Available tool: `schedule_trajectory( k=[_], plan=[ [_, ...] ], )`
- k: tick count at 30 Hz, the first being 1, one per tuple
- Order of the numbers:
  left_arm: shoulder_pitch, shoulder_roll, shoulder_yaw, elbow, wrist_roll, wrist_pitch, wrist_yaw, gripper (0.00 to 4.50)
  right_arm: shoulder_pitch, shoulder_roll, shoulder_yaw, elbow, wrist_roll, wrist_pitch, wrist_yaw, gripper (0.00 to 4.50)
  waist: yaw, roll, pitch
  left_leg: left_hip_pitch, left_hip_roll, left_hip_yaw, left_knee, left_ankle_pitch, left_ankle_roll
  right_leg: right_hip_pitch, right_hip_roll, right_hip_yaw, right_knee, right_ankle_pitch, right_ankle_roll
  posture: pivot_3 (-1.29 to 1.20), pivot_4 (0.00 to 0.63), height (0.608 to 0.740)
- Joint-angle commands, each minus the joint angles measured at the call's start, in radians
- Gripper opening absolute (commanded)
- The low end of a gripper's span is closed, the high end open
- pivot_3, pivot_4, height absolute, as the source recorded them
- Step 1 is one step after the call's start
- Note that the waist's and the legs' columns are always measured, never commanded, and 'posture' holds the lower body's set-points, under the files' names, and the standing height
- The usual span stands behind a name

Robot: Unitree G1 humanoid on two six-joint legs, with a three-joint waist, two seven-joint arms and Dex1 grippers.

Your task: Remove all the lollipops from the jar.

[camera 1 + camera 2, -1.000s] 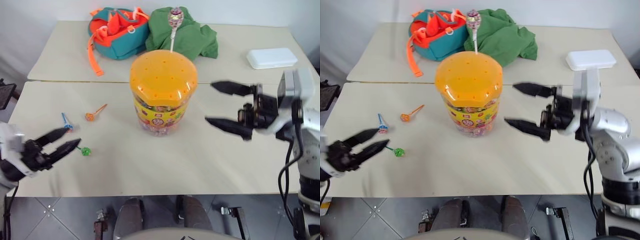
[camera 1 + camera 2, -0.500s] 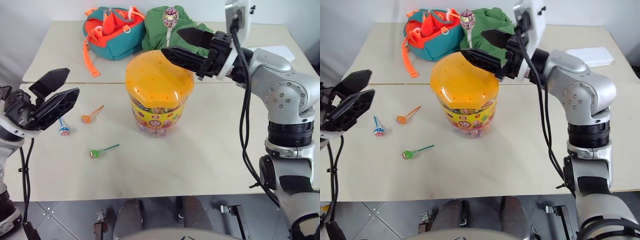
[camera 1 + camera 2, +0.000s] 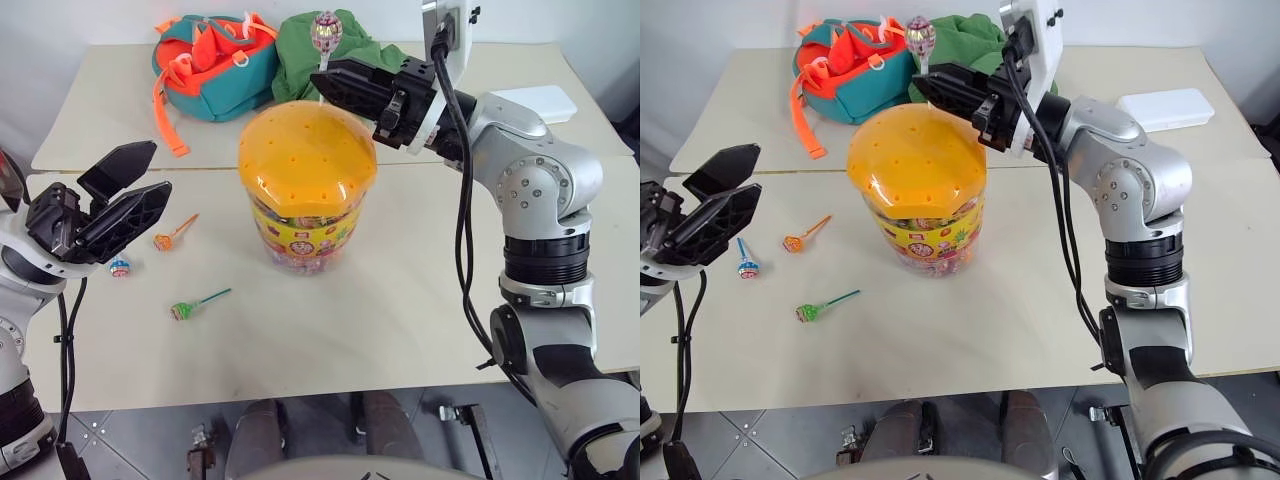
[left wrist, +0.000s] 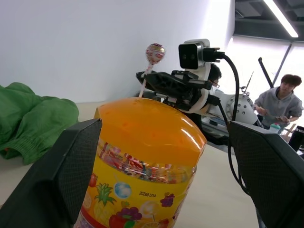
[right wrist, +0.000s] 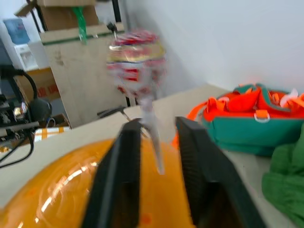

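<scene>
The jar (image 3: 305,215) stands mid-table, a clear tub with a printed label and a domed orange lid (image 3: 307,165). One lollipop (image 3: 325,30) in a shiny wrapper stands up from the lid's far edge on a white stick. My right gripper (image 3: 324,82) reaches over the lid from the right and is closing on that stick; the right wrist view has the stick (image 5: 153,137) between its fingers (image 5: 124,175). My left gripper (image 3: 155,168) hangs open, left of the jar and above the table. Three lollipops lie on the table: orange-stick (image 3: 172,236), blue-stick (image 3: 120,266), green-stick (image 3: 188,308).
A teal and orange backpack (image 3: 210,60) and a green cloth (image 3: 295,50) lie at the back of the far table. A white box (image 3: 540,100) sits back right. A seam (image 3: 200,170) runs between the two tables. A person (image 4: 280,99) sits in the background.
My right gripper swung up from the jar's right side to over the lid, then began to close on the white stick. My left gripper rose off the table and opened wider.
</scene>
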Motion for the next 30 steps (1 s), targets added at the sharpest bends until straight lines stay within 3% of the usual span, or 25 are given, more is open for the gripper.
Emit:
schedule_trajectory(
  k=[1,5,10,14,21,26,27,30],
  plan=[
    [-0.014,0.010,-0.017,-0.004,0.045,-0.067,-0.079,4.50,-0.016,0.001,-0.154,0.005,0.065,-0.125,0.044,0.02,0.003,0.000,0.000,0.000,0.000,0.000,0.000,0.000,0.000,0.000,0.000,0.000,0.000,0.000,0.000,0.00,0.150,0.740],
    [-0.026,0.064,-0.080,0.048,0.153,-0.127,-0.214,4.50,0.001,-0.137,-0.261,0.032,0.093,-0.063,0.044,0.02,0.012,0.000,0.000,-0.001,-0.001,-0.001,0.000,0.000,0.000,0.001,0.000,-0.001,-0.002,0.000,0.001,0.00,0.150,0.740],
    [0.013,0.103,-0.168,0.070,0.272,-0.228,-0.396,4.50,0.229,-0.665,-0.152,0.033,-0.023,0.166,0.298,0.02,0.027,0.000,0.000,0.000,-0.001,0.000,-0.005,0.000,0.000,0.001,0.000,0.000,-0.006,0.000,0.001,0.00,0.150,0.740],
    [0.042,0.095,-0.216,0.067,0.342,-0.291,-0.455,4.50,0.502,-0.864,-0.150,0.039,-0.094,0.189,0.381,0.02,0.025,0.001,0.001,0.001,0.000,0.006,-0.006,0.000,0.001,-0.001,0.000,0.000,-0.007,0.000,0.001,0.00,0.150,0.740],
    [0.042,0.061,-0.264,0.088,0.408,-0.348,-0.449,4.50,0.778,-0.828,-0.106,0.069,-0.288,-0.051,0.346,0.02,0.014,0.002,0.000,0.003,0.000,0.012,-0.001,0.001,0.001,-0.001,-0.001,0.003,-0.006,0.001,0.001,0.00,0.150,0.740],
    [0.038,0.053,-0.269,0.093,0.423,-0.355,-0.424,4.50,0.824,-0.746,-0.158,0.057,-0.268,-0.086,0.355,0.02,0.020,0.004,0.001,0.003,0.000,0.011,-0.002,0.000,0.001,-0.001,-0.001,0.002,-0.006,0.001,0.001,0.00,0.150,0.740],
    [0.037,0.052,-0.270,0.093,0.428,-0.359,-0.419,4.50,0.824,-0.743,-0.163,0.058,-0.259,-0.072,0.363,0.53,0.022,0.004,0.001,0.003,0.000,0.011,-0.002,0.000,0.001,-0.001,-0.001,0.002,-0.006,0.001,0.001,0.00,0.150,0.740],
    [0.041,0.060,-0.264,0.104,0.451,-0.368,-0.397,4.50,0.810,-0.718,-0.215,0.055,-0.230,-0.149,0.410,1.36,0.029,0.004,0.001,0.003,0.000,0.011,-0.002,0.000,0.001,-0.001,-0.001,0.002,-0.006,0.001,0.001,0.00,0.150,0.740]
  ],
)
